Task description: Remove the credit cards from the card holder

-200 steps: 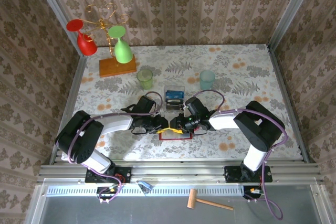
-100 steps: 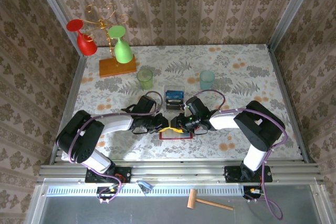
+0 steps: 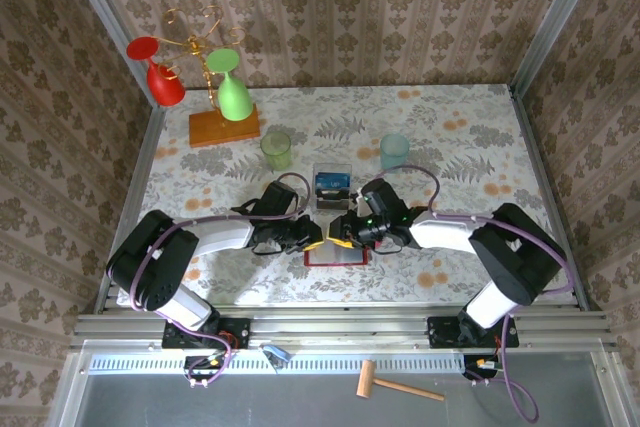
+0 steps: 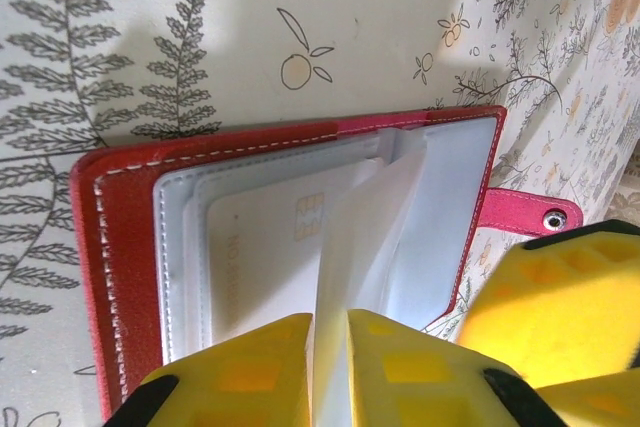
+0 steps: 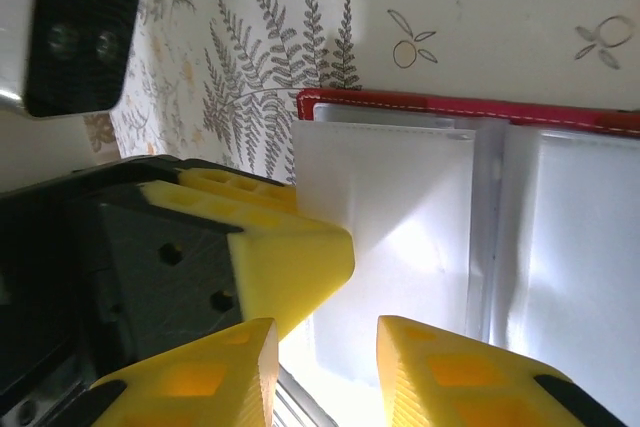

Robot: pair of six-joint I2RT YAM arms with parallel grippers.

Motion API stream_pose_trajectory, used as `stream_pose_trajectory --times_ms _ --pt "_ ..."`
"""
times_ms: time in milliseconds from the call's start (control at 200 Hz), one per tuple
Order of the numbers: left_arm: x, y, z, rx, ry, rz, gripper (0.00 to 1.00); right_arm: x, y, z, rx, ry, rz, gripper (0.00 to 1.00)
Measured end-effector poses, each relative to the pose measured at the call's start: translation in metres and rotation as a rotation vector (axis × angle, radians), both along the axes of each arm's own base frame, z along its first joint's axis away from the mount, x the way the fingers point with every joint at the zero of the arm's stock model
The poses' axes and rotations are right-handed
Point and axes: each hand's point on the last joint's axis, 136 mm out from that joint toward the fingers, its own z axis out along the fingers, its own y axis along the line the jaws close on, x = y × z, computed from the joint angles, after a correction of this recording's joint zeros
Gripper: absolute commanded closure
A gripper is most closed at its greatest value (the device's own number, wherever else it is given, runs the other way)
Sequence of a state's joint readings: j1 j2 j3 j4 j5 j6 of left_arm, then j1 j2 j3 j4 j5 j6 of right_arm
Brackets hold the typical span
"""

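The red card holder [image 4: 115, 247] lies open on the flowered table, its red strap tab [image 4: 520, 215] off to the right. A pale credit card [image 4: 262, 252] with a chip sits inside a clear pocket. My left gripper [image 4: 330, 319] is shut on a raised clear pocket leaf [image 4: 365, 237] of the holder. My right gripper [image 5: 325, 332] faces it from the other side, open, its jaws clear of the leaf. From above, the left gripper [image 3: 308, 239] and the right gripper [image 3: 340, 237] meet over the holder [image 3: 335, 257].
A clear plastic box [image 3: 332, 187] with blue cards stands just behind the holder. Farther back are a green cup [image 3: 276, 150], a pale blue cup [image 3: 395, 152] and a wooden rack [image 3: 222, 125] with a red and a green glass.
My left gripper has closed on the pocket leaf. The right arm's elbow has swung to the right while its gripper stays over the holder.
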State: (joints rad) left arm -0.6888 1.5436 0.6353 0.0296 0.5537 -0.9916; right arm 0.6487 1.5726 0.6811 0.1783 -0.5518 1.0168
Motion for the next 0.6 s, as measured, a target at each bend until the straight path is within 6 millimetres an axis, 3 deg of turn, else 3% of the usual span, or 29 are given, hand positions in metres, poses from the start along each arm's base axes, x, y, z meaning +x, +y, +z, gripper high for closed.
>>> stream_pose_trajectory --times_ms 310,600 --pt "0.007 -0.006 0.01 -0.02 -0.02 -0.002 0.82 0.009 -0.029 0.016 -0.038 -0.034 -0.051 0.68" --pt "0.013 -0.025 0.029 -0.07 -0.047 -0.038 0.82 0.009 -0.042 0.019 -0.051 -0.041 -0.069 0.68"
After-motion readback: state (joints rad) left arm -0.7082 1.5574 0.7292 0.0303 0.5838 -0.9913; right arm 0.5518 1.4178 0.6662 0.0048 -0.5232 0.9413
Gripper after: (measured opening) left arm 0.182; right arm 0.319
